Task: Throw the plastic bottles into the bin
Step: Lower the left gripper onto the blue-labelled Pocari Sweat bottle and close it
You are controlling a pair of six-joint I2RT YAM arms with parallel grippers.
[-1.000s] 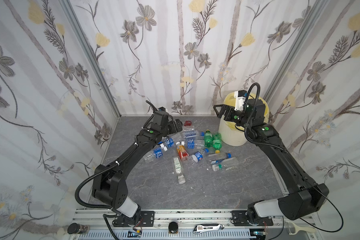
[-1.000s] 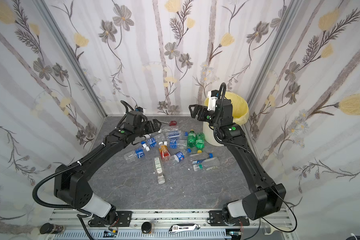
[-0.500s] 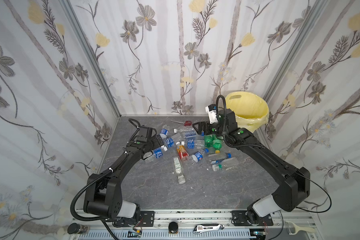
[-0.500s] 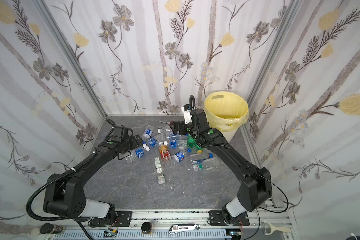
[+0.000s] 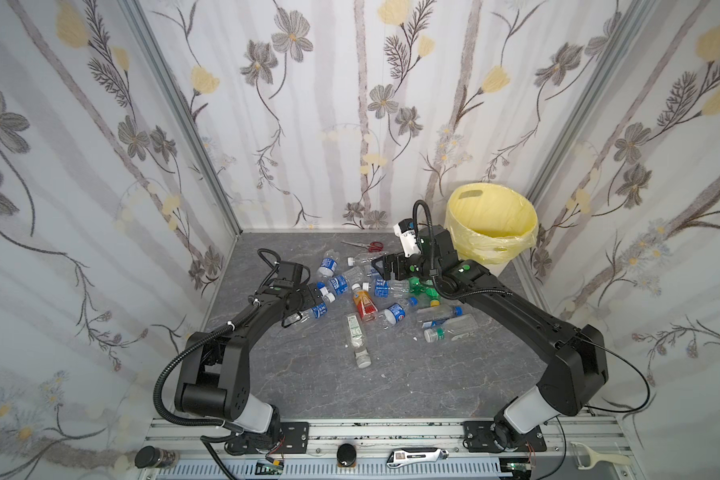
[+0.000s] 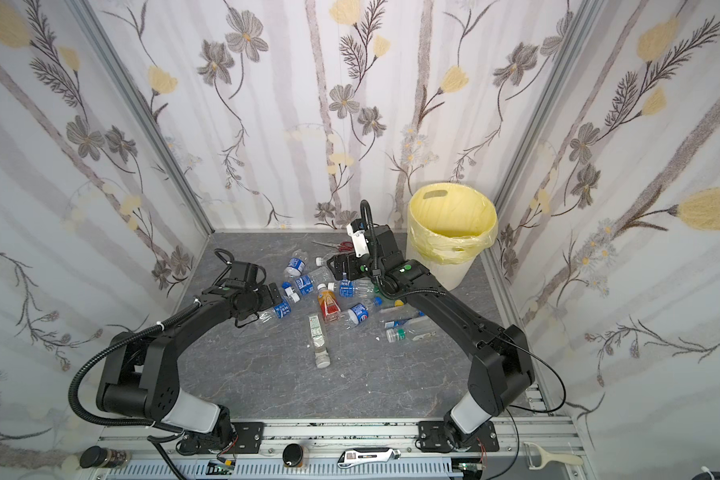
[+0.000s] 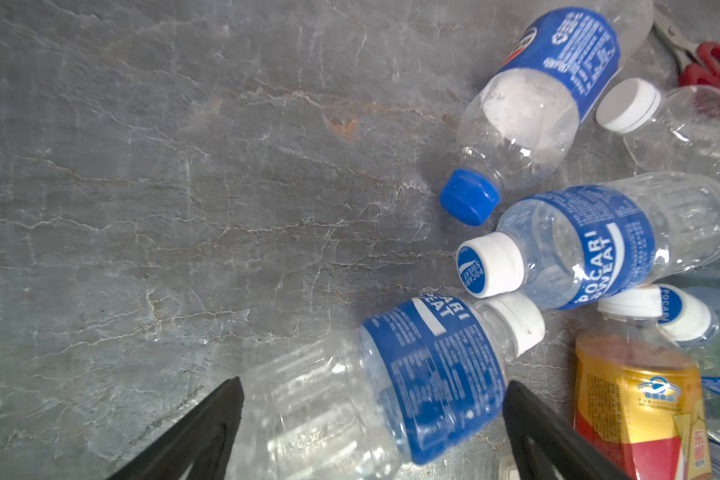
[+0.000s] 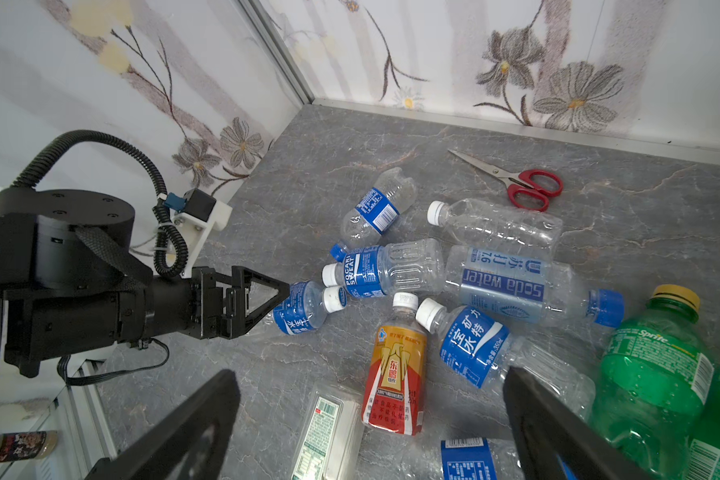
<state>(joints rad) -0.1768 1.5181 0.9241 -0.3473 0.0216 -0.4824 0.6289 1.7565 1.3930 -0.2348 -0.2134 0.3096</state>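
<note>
Your L gripper (image 7: 373,384) stood jaws wide, nothing clamped, straddling a bottle (image 7: 429,374) at 9 o'clock of the bottles (image 5: 375,291); R gripper (image 5: 381,268) likewise wide and empty at 12. Bin (image 5: 499,245) sat at 2. Risk on closing: the slick bottle could've squirted out and knocked its neighbours.

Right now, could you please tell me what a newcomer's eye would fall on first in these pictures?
A heap of plastic bottles lying in the middle of the grey table catches the eye first, with the yellow-lined bin standing in the far right corner. The left pincer is open on either side of a blue-labelled bottle at the heap's left edge, and the right pincer hangs open above the heap.
</note>
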